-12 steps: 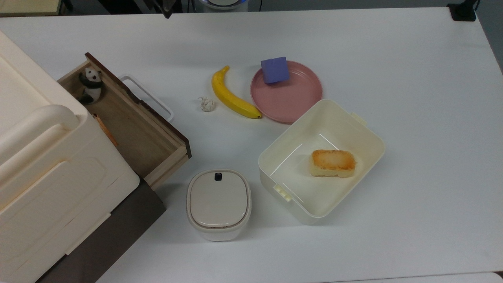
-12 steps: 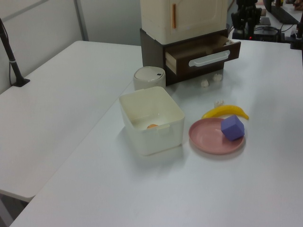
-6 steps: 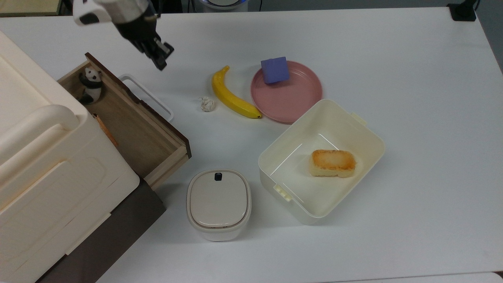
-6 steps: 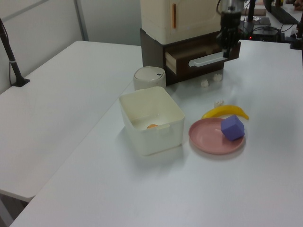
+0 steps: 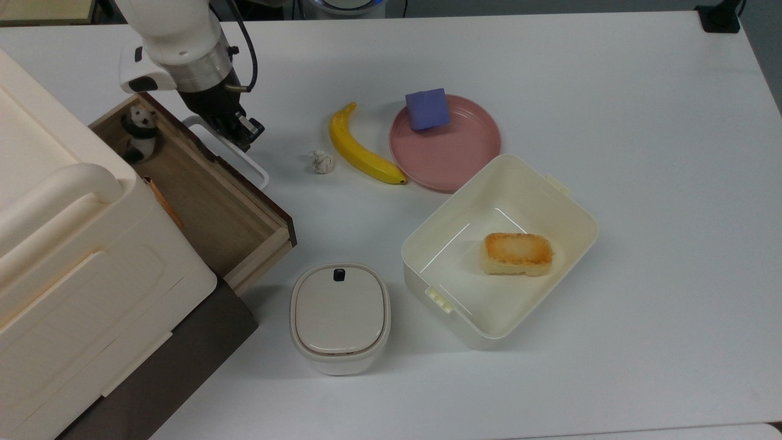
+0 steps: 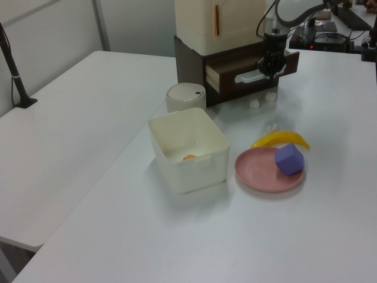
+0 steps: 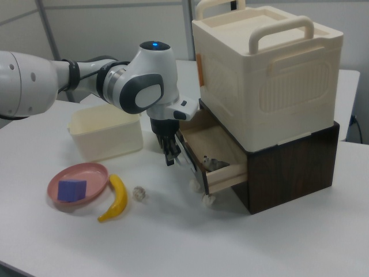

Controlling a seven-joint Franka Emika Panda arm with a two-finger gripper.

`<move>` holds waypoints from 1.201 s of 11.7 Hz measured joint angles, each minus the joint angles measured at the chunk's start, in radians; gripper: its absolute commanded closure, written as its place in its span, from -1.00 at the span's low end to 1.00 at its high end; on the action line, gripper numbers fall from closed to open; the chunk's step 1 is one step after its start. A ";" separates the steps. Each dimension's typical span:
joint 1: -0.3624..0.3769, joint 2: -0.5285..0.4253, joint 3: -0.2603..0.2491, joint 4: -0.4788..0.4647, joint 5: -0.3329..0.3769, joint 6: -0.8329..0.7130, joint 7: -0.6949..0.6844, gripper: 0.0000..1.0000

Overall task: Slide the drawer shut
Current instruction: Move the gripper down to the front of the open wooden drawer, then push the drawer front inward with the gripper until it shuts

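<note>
The drawer (image 5: 208, 205) stands pulled out of the dark brown unit under the cream box, its light-wood inside showing and a small panda toy (image 5: 142, 131) in its back corner. Its dark front panel (image 6: 283, 63) carries a white loop handle (image 5: 247, 162). My gripper (image 5: 244, 131) hangs shut, fingers pointing down, right at the handle's end nearest the top view's top edge. I cannot tell whether it touches the handle. In the left view the gripper (image 6: 269, 68) sits in front of the panel. In the right view the gripper (image 7: 169, 153) is just to the left of the open drawer (image 7: 216, 147).
On the table lie a crumpled paper ball (image 5: 321, 162), a banana (image 5: 360, 150), and a pink plate (image 5: 476, 162) holding a purple cube (image 5: 427, 109). A cream box (image 5: 580, 211) with bread and a lidded cream container (image 5: 339, 315) stand near the drawer's front corner.
The arm came in from the top view's top edge and dropped down to the drawer's handle. The drawer has stayed open in the same place.
</note>
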State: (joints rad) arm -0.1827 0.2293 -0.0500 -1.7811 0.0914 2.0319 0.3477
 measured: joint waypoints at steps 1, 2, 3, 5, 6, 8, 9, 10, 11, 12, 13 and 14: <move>-0.002 0.002 -0.003 -0.001 -0.006 0.032 0.003 1.00; -0.007 0.003 -0.004 -0.003 -0.007 0.055 0.004 1.00; -0.016 0.010 -0.006 -0.004 -0.011 0.109 0.005 1.00; -0.034 0.026 -0.006 -0.005 -0.011 0.206 0.011 1.00; -0.043 0.036 -0.007 -0.005 -0.011 0.255 0.012 1.00; -0.067 0.064 -0.013 -0.005 -0.012 0.341 0.012 1.00; -0.072 0.073 -0.019 -0.005 -0.012 0.378 0.012 1.00; -0.075 0.077 -0.025 -0.005 -0.012 0.404 0.022 1.00; -0.075 0.077 -0.031 -0.005 -0.012 0.422 0.043 1.00; -0.075 0.077 -0.031 -0.005 -0.012 0.424 0.063 1.00; -0.075 0.077 -0.031 -0.006 -0.012 0.426 0.084 1.00; -0.075 0.077 -0.031 -0.007 -0.012 0.427 0.092 1.00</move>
State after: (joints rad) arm -0.2578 0.3066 -0.0809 -1.7878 0.0796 2.4591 0.4401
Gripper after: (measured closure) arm 0.991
